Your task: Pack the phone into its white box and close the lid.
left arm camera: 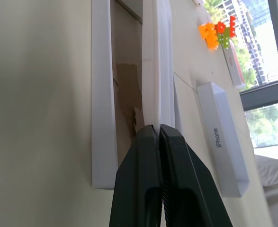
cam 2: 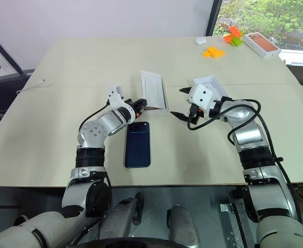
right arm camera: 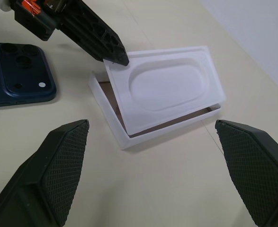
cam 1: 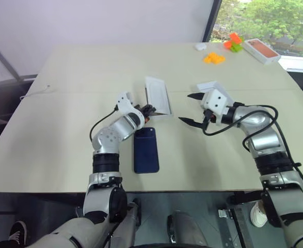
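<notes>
I count one phone (cam 1: 145, 150), one white box (right arm camera: 111, 115) with a white tray insert (right arm camera: 165, 92) tilted up out of it, one lid (left arm camera: 222, 138) lying apart, and two grippers. The phone is a dark navy slab lying flat on the table (cam 1: 63, 103) with its glossy back up, the camera cluster at the corner nearest the box; from my right wrist view I make out three round lenses on a raised square. It sits just in front of the box, near it but not inside, and nothing is touching it. The white box is a low-walled rectangle with brown cardboard showing on its floor. The insert is a thin white sheet with a shallow oval recess pressed into it, one long edge raised and the other resting down in the box. My left gripper (right arm camera: 115, 57) has its black fingers pinched together on the near corner of that insert. My right gripper (cam 1: 191, 108) hangs above the table just to the right of the box with its fingers spread wide, grasping nothing. The lid lies behind my right hand, with grey lettering along its side wall. At the far right corner I see another white box with an orange-red top (cam 1: 262, 50), a few orange and green blocks (cam 1: 224, 49), and a small white object (cam 1: 201, 46).
</notes>
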Robot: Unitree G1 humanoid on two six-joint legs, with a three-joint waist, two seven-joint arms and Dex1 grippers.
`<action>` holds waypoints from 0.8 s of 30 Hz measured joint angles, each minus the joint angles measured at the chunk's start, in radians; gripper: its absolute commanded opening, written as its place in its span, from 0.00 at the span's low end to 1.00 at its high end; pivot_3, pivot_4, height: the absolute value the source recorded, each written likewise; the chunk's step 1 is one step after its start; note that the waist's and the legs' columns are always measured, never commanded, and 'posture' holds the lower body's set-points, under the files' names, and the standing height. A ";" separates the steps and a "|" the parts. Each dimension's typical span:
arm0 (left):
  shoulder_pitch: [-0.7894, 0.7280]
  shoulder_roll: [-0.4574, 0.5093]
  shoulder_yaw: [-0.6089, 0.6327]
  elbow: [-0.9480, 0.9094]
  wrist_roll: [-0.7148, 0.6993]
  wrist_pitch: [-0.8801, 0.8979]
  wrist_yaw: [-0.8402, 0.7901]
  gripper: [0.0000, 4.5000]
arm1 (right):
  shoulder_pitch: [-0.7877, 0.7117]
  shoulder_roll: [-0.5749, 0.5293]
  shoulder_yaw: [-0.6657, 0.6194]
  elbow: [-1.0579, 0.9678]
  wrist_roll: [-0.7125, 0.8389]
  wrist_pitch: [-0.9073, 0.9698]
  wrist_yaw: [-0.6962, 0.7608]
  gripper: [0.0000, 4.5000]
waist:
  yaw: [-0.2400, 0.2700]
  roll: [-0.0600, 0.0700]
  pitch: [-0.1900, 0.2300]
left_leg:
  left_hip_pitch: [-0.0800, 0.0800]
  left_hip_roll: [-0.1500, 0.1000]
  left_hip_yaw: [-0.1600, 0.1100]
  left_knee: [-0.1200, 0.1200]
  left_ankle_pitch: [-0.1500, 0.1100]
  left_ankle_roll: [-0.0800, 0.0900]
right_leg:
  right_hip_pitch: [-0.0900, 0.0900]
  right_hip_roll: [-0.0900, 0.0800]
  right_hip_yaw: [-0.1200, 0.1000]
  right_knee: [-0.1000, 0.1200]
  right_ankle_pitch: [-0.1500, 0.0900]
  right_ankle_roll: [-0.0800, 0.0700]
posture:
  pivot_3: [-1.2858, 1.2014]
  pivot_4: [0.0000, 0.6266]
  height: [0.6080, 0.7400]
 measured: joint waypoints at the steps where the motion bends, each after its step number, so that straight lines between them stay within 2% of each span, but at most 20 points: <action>1: 0.000 -0.002 0.002 0.000 -0.002 0.002 0.001 0.22 | 0.000 0.000 0.000 0.000 0.000 0.000 0.000 1.00 | 0.000 0.000 0.000 | 0.000 0.000 0.000 0.000 0.000 0.000 | 0.000 0.000 0.000 0.000 0.000 0.000 | 0.52 0.24 1.00; 6: 0.000 -0.012 0.007 -0.010 -0.021 0.026 -0.003 0.78 | 0.000 0.000 0.000 0.000 0.000 0.000 0.000 1.00 | 0.000 0.000 0.000 | 0.000 0.000 0.000 0.000 0.000 0.000 | 0.000 0.000 0.000 0.000 0.000 0.000 | 0.52 0.24 1.00; 14: -0.006 0.004 -0.016 -0.104 -0.021 0.086 0.034 0.78 | 0.000 0.002 -0.002 0.000 0.005 0.001 0.000 1.00 | -0.001 0.000 0.000 | 0.000 0.000 0.000 0.000 0.000 0.000 | 0.000 0.000 0.000 0.000 0.000 0.000 | 0.52 0.24 1.00; 20: -0.004 0.048 -0.032 -0.203 -0.030 0.186 0.066 0.78 | -0.001 0.003 -0.002 0.002 0.004 0.000 -0.001 1.00 | 0.000 0.000 0.000 | 0.000 0.000 0.000 0.000 0.000 0.000 | 0.000 0.000 0.000 0.000 0.000 0.000 | 0.52 0.24 1.00; 24: 0.018 0.081 -0.066 -0.248 -0.013 0.191 0.047 0.78 | -0.003 0.005 -0.002 0.003 0.004 0.000 -0.002 1.00 | 0.000 0.000 0.000 | 0.000 0.000 0.000 0.000 0.000 0.000 | 0.000 0.000 0.000 0.000 0.000 0.000 | 0.52 0.24 1.00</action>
